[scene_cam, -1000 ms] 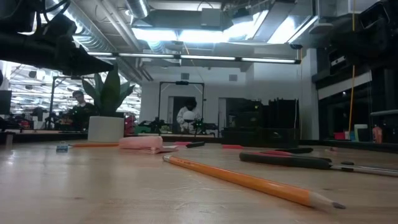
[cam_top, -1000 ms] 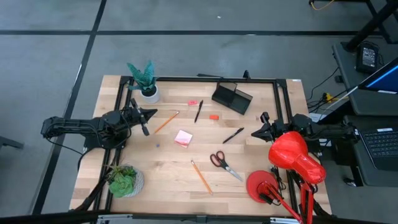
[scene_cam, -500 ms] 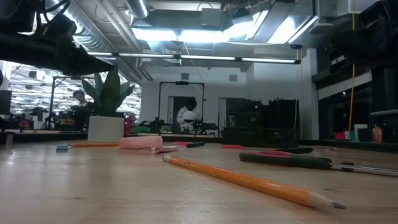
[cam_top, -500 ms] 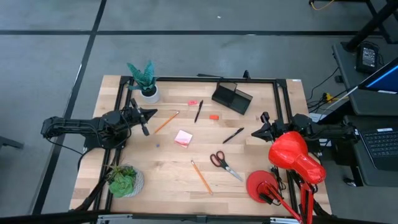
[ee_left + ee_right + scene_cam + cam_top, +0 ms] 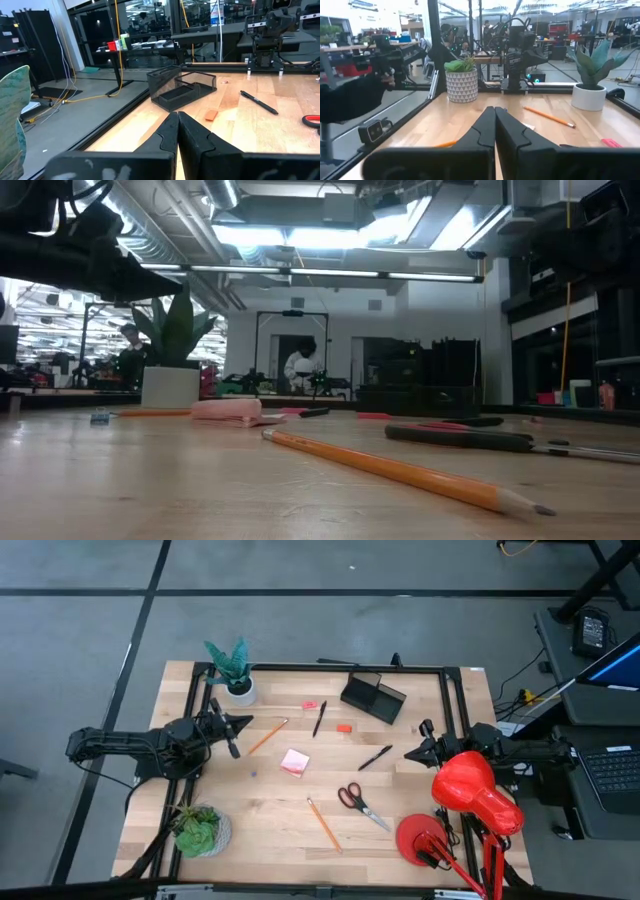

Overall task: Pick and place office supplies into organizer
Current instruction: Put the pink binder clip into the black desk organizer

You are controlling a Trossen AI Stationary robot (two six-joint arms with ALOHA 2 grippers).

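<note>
The office supplies lie scattered flat on the wooden table: two orange pencils (image 5: 266, 736) (image 5: 323, 824), two black pens (image 5: 319, 718) (image 5: 375, 757), red-handled scissors (image 5: 360, 802), a pink sticky-note pad (image 5: 294, 762) and two small red erasers (image 5: 310, 704) (image 5: 344, 727). The black organizer (image 5: 373, 696) stands at the far side. My left gripper (image 5: 247, 722) hovers shut at the table's left edge, pointing level toward the middle. My right gripper (image 5: 409, 754) hovers shut at the right edge, facing it. Neither holds anything.
A potted plant (image 5: 232, 668) stands at the far left corner and another (image 5: 200, 830) at the near left. A red desk lamp (image 5: 472, 792) with its round base (image 5: 425, 838) fills the near right, just beside my right arm. A black frame runs along the table's edges.
</note>
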